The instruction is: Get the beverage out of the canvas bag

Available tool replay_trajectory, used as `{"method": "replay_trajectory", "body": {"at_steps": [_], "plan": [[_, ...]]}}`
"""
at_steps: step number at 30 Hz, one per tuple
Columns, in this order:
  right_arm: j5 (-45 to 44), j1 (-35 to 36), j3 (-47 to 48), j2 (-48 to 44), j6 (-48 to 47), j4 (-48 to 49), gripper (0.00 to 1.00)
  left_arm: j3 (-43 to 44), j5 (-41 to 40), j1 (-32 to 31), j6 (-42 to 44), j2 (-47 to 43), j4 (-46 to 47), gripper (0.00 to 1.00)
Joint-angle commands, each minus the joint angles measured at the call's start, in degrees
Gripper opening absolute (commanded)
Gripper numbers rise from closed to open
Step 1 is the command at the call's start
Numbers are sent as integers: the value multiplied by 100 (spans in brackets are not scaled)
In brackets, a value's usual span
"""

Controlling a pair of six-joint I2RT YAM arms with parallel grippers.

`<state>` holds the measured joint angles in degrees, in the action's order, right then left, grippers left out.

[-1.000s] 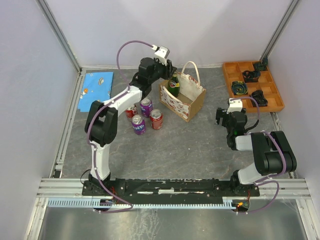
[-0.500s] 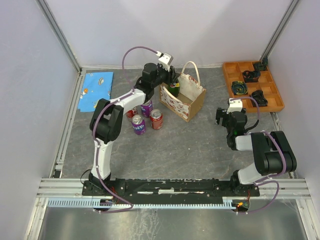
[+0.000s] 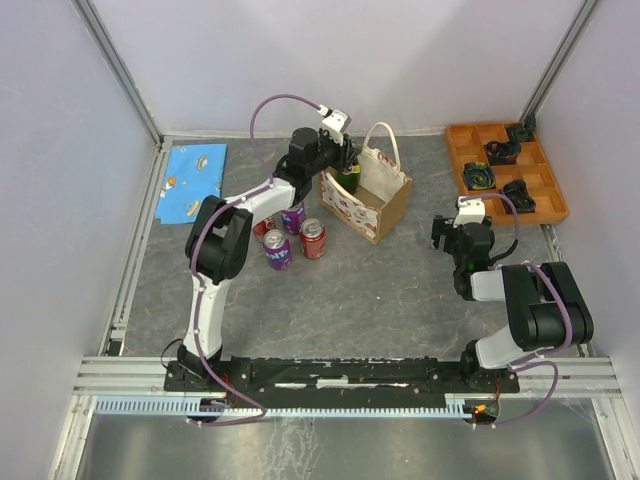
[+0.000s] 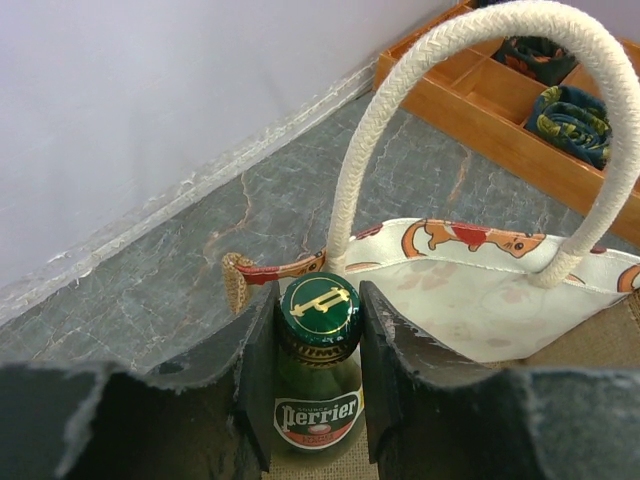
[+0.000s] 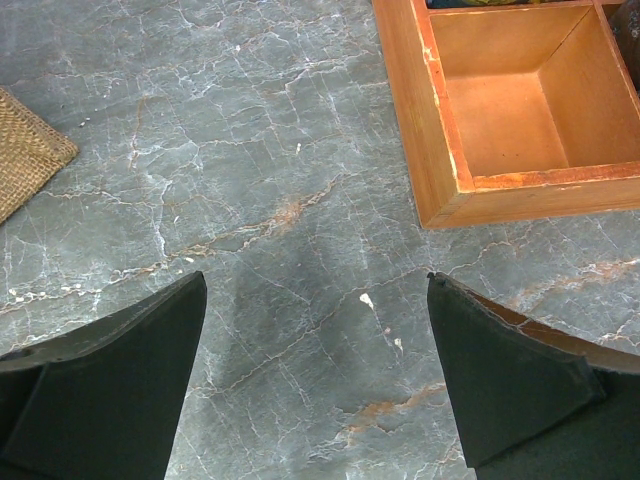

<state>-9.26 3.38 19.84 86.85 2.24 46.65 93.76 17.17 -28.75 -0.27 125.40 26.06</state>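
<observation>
Item 1, bottle [image 4: 320, 345]: green glass, Perrier label, gold-on-green cap. We log it upright inside the bag [image 3: 375, 200], at the bag's back-left end, cap above the rim.

Item 2, bag: tan, boxy, printed sides, one white rope handle [image 4: 350, 200] standing up. It sits mid-back on the worktop [image 3: 380, 290], turned at an angle to the edges.

Item 3, left gripper [image 4: 318, 300]: reaches into the bag from above. One finger is on each side of the bottle neck just under the cap, and both appear to touch the glass, so we read it as closed on the bottle.

Item 4, cans [image 3: 313, 238]: purple and red, grouped just left-front of the bag, partly under the left arm.

Item 5, blue sheet [image 3: 193, 180]: flat, back-left corner.

Item 6, tray [image 3: 455, 150]: orange, compartmented, back-right corner, dark objects in several sections.

Item 7, right gripper [image 5: 313, 280]: low over bare worktop near the right edge, close to the tray's front corner. Fingers are spread wide with nothing between them.
</observation>
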Motion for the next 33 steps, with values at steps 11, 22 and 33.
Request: {"method": "replay_trajectory", "body": {"at_steps": [11,22,33], "plan": [[-24,-4,161,-11,13,198,99,1080,154,-69,-58,-217,417,3],[-24,-7,160,-10,12,195,99,1737,329,-70,-490,-741,451,3],[-26,-10,161,-13,13,193,99,891,118,-158,51,-2226,-453,3]]}}
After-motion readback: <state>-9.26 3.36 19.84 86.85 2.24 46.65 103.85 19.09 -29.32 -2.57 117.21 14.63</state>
